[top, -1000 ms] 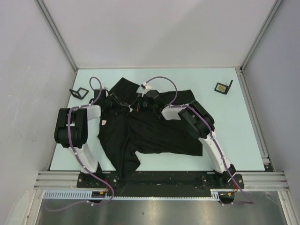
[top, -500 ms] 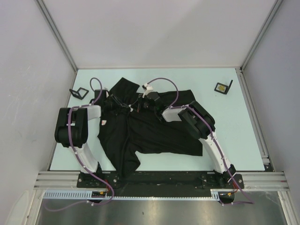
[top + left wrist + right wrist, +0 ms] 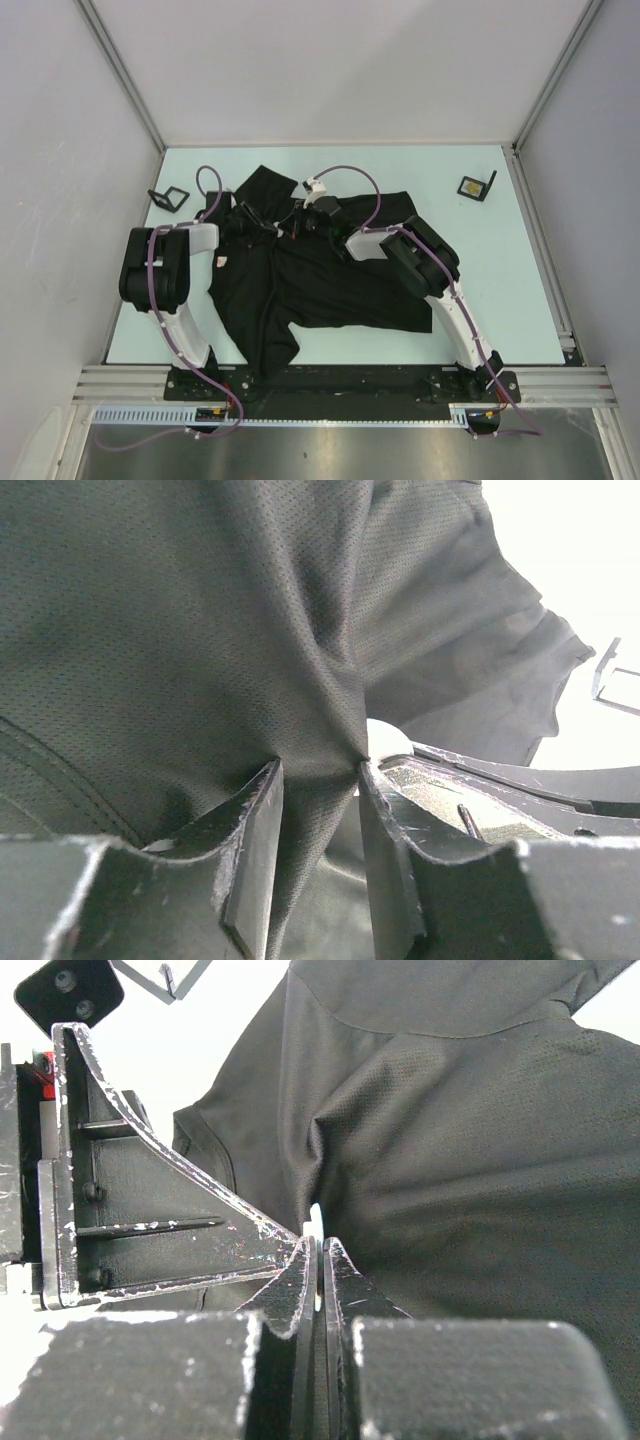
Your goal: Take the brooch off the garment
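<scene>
Black garment (image 3: pixel 330 285), fine dotted mesh up close, on a pale mint table (image 3: pixel 500 290). White-and-red label (image 3: pixel 220 262) at its nine o'clock. The brooch (image 3: pixel 315 1218) peeks white, and the cables (image 3: pixel 345 168) run purple.

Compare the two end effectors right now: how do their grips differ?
The left end effector grips with jaws apart, a thick fold of the garment bunched between them; the right end effector is shut almost flat. The left holds only fabric; the right pinches a small pale piece. Both meet at the same tented spot.

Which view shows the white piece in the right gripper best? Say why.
Right wrist: the white piece pokes from the shut right gripper against the garment. Left wrist shows maybe a sliver of it behind cloth; top view, only a speck.
</scene>
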Robot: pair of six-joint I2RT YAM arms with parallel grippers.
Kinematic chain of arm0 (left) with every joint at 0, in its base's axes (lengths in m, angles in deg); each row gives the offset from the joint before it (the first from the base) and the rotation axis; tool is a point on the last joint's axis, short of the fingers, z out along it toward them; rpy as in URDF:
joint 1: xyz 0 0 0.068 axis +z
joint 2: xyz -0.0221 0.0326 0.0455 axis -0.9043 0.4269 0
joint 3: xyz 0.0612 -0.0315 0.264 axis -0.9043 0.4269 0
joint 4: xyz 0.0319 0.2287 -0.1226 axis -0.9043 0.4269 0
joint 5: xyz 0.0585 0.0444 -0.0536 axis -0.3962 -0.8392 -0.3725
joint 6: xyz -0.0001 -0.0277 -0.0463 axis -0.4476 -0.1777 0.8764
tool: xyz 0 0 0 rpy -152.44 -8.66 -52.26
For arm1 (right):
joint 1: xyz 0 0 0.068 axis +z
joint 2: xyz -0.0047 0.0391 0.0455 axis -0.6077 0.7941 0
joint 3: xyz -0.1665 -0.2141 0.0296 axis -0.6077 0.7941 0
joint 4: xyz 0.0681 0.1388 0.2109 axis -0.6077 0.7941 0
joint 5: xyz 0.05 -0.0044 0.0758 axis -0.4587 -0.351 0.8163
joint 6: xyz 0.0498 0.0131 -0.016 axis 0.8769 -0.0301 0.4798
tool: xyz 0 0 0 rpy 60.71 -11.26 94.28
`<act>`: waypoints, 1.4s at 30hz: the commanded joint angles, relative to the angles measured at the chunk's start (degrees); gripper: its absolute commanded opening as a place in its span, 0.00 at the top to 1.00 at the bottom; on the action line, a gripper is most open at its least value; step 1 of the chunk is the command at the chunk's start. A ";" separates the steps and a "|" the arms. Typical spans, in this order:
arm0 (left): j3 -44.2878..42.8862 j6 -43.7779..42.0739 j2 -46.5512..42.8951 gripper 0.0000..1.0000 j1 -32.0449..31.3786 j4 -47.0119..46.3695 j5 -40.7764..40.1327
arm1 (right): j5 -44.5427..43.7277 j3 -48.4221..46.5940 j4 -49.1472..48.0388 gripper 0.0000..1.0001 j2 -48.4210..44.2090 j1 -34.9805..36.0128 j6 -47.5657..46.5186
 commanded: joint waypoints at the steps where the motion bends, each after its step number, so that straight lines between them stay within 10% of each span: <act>1: -2.00 -1.05 -0.14 0.59 -0.34 -0.03 -1.08 | -0.24 0.20 -3.26 1.00 -4.04 0.30 -1.07; 30: -4.29 -3.07 1.98 0.73 -0.78 7.44 -4.33 | -0.76 7.76 -16.88 1.00 -8.17 1.54 -2.65; 42: -1.13 -2.46 -5.76 0.48 -0.69 1.29 -0.91 | -3.76 7.41 -14.15 1.00 -7.56 1.10 -0.63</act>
